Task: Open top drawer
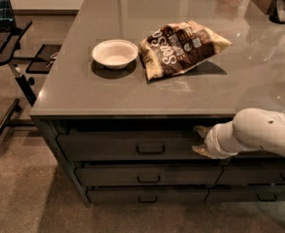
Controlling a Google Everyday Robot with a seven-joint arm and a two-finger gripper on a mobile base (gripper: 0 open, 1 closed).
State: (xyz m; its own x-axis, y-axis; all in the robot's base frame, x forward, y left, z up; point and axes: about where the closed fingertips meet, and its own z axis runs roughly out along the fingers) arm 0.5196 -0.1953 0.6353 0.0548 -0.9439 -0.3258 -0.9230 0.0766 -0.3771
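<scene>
Two spread fingers point(198, 129) of the gripper point(199, 140) hover in front of the top drawer point(128, 147) near its right end.

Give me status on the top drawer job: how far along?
Not done: the approach to the pull. The gripper is at the right end of the top drawer front, well right of its pull. In hand: nothing yet. Left: the pull-out itself. The drawer looks barely out, if at all, and no interior shows.

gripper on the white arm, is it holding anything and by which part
It holds nothing. The gripper hovers in front of the right end of the wide dark grey top drawer front, away from its small metal loop pull; no clear grip shows.
</scene>
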